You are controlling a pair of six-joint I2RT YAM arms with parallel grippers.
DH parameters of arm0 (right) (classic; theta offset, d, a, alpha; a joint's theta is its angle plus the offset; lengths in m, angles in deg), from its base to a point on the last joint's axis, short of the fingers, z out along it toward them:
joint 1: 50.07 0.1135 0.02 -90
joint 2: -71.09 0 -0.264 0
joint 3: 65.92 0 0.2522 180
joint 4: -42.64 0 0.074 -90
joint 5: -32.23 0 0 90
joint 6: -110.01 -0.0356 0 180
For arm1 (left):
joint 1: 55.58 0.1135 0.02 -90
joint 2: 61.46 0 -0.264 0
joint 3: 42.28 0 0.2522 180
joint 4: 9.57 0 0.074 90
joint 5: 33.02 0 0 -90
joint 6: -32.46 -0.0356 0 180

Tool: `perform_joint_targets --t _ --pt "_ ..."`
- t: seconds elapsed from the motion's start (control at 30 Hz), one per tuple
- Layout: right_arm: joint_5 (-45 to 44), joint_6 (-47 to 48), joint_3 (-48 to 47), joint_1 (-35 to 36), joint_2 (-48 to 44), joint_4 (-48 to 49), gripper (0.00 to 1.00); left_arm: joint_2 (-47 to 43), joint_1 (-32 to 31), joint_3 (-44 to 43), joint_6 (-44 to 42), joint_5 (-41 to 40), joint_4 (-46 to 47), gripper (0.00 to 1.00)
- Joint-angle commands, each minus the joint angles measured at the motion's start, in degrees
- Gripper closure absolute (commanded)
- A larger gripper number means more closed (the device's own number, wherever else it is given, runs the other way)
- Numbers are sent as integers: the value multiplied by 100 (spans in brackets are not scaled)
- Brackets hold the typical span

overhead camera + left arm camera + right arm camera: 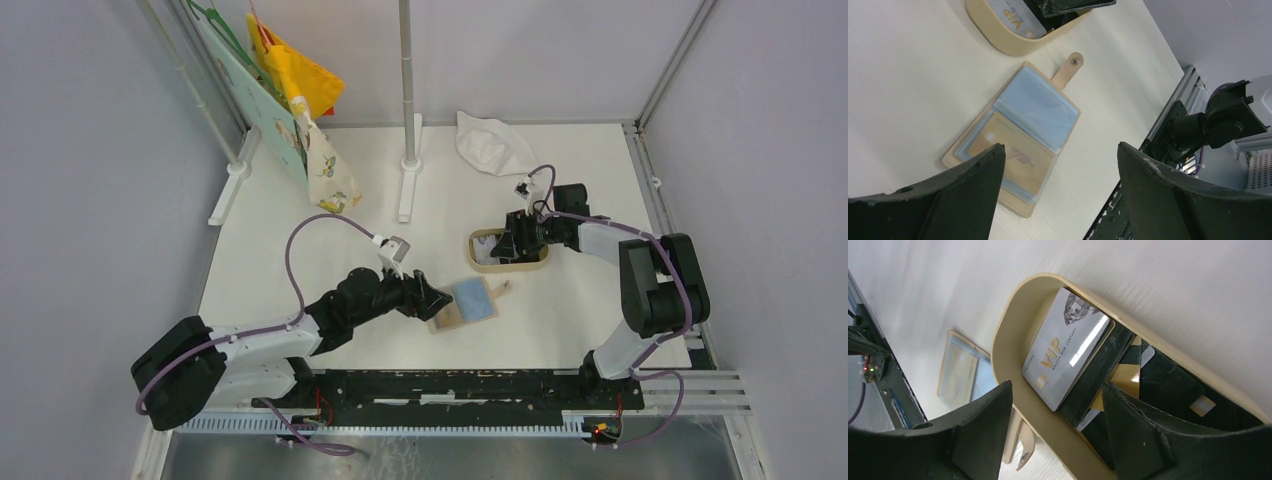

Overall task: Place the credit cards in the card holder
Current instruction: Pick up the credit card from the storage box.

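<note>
The beige card holder lies open on the table, light blue pockets up, snap strap pointing away. In the left wrist view a gold card sits inside a clear pocket of the holder. My left gripper is open and empty just above the holder's left edge. Several cards, a grey-white one on top of black ones, lie in a tan oval tray. My right gripper is open over the tray, one finger over the cards, holding nothing.
A white crumpled cloth lies at the back. A vertical pole on a white foot stands at back centre. Coloured cloths and a hanging patterned cloth are at back left. The black rail runs along the near edge.
</note>
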Motion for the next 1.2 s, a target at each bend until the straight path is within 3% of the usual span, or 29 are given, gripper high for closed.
perform_joint_targets --t 0.0,0.4,0.73,1.17 --pt "197 -431 -24 -35 27 364 28 185 -15 -83 204 145 609 13" --pt "1093 -1493 338 -40 76 1326 31 1012 -15 -474 147 336 733 31" --pt "876 -1414 339 -38 -37 1293 33 1403 -12 -664 149 430 757 33" --pt "322 -1489 365 -35 6 1310 28 1742 -14 -1229 21 -47 42 32"
